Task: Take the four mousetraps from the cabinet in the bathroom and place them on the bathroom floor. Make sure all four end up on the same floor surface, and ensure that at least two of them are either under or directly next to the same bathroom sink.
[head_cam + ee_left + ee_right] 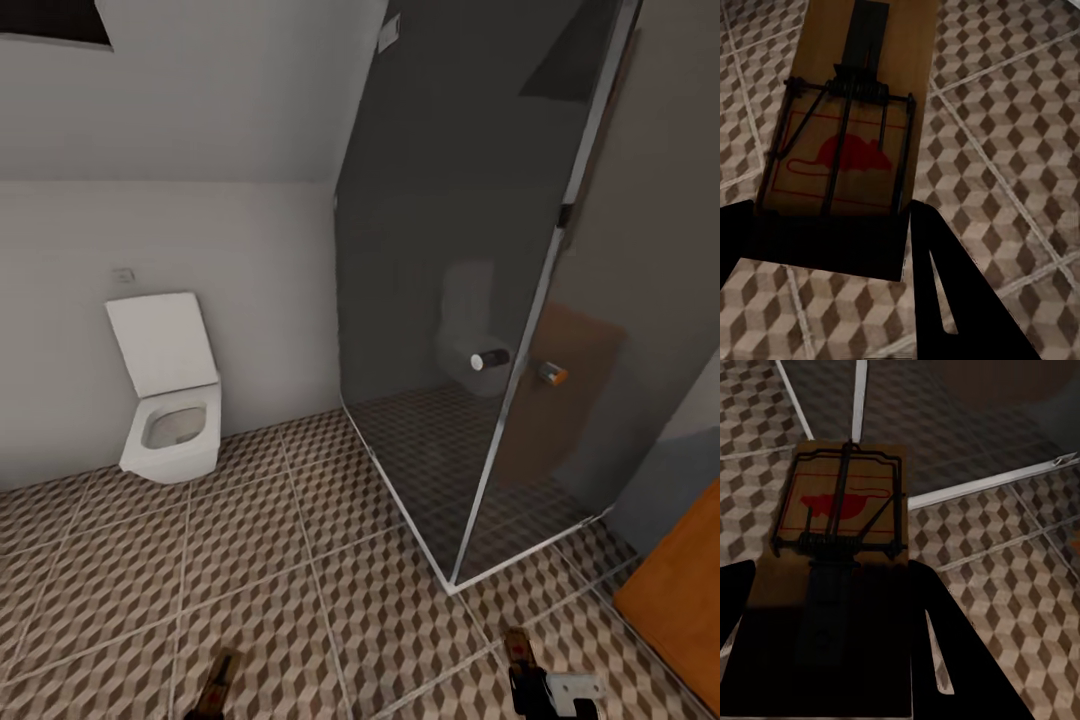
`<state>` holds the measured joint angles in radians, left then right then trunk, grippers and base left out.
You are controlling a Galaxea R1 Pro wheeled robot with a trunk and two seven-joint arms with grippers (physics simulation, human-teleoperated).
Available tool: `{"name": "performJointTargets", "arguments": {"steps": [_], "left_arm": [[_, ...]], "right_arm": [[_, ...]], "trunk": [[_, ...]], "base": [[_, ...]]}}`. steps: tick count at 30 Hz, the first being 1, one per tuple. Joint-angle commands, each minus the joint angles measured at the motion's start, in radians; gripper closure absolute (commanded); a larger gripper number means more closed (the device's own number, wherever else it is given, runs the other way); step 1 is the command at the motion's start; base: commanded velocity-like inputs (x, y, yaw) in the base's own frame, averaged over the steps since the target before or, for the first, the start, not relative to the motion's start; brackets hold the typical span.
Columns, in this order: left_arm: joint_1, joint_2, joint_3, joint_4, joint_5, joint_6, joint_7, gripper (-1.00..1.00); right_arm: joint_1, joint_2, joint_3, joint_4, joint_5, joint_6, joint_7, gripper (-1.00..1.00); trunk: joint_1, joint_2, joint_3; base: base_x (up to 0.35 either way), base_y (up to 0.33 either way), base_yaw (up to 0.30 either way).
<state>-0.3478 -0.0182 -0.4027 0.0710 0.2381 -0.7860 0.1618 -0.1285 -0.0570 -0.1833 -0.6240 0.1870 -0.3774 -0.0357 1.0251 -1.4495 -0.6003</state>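
My left gripper (832, 251) is shut on a mousetrap (847, 135), a brown board with dark wire parts and a red mouse mark, held above the cube-patterned bathroom floor (1005, 112). My right gripper (832, 615) is shut on a second mousetrap (844, 499) above the same tiling. In the head view both traps poke up at the lower edge: the left one (219, 678) and the right one (518, 648). An orange-brown wooden surface (680, 590), apparently the cabinet, fills the lower right corner. The sink is out of view.
A white square toilet (172, 420) with its lid up stands against the far wall at left. A glass shower enclosure (470, 300) with a white floor frame (400, 510) fills the middle and right. Patterned floor (300, 560) stretches between them and me.
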Motion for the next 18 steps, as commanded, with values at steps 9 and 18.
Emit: {"name": "performJointTargets", "arguments": {"steps": [9, 18], "left_arm": [[0.0, 0.054, -0.006, 0.003, 0.006, -0.003, 0.015, 1.0], [0.0, 0.059, -0.007, 0.004, 0.006, -0.003, 0.016, 1.0]], "right_arm": [[0.0, 0.002, -0.001, 0.004, 0.008, -0.004, -0.003, 1.0], [0.0, 0.002, -0.001, 0.004, 0.008, -0.005, -0.003, 1.0]], "trunk": [[0.0, -0.001, -0.001], [0.0, -0.001, -0.001]], "base": [[0.0, 0.0, 0.287], [0.0, 0.0, 0.288]]}}
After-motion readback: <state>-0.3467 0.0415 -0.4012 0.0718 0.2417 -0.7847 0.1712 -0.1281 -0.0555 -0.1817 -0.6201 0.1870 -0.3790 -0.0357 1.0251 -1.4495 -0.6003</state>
